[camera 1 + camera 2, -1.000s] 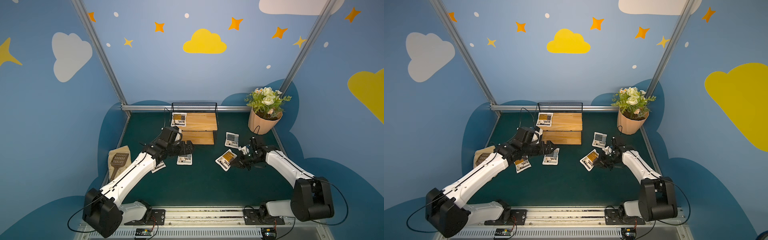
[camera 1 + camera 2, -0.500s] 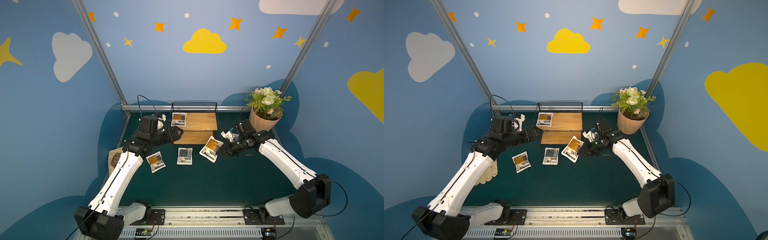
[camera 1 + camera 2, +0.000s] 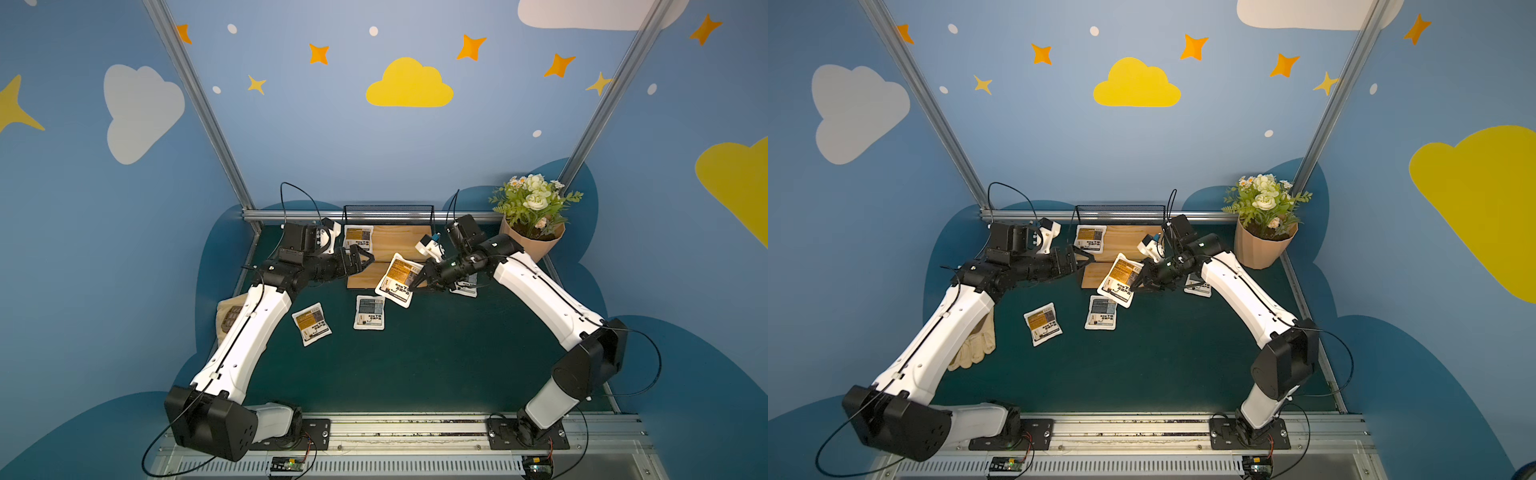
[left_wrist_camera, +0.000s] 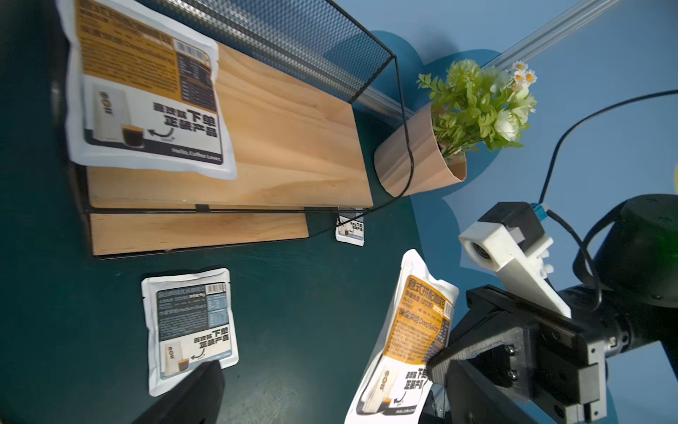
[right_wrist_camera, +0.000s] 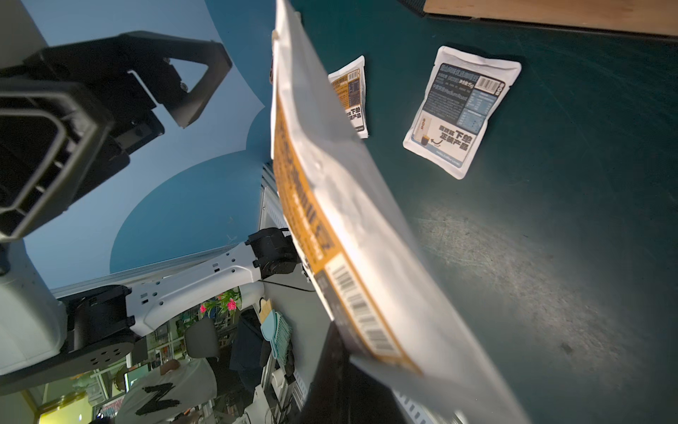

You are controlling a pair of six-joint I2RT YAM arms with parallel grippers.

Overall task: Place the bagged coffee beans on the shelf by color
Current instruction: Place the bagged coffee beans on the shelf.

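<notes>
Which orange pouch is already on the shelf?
The pouch lying flat on the upper board. The held pouch hangs in the right gripper; the third pouch lies on the mat.

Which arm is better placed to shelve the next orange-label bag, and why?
Right. The right gripper is shut on an orange-label bag, raised near the shelf, where another orange bag lies. The left gripper is open and empty.

High stereo pair, two close wrist cameras.
Both top views look down from the front over the whole tabletop (image 3: 415,365); left wrist faces the shelf (image 4: 286,139) closely, right wrist skims the nearest orange-label pouch (image 5: 348,238); all four share one grey-blue pouch (image 5: 462,110).
</notes>
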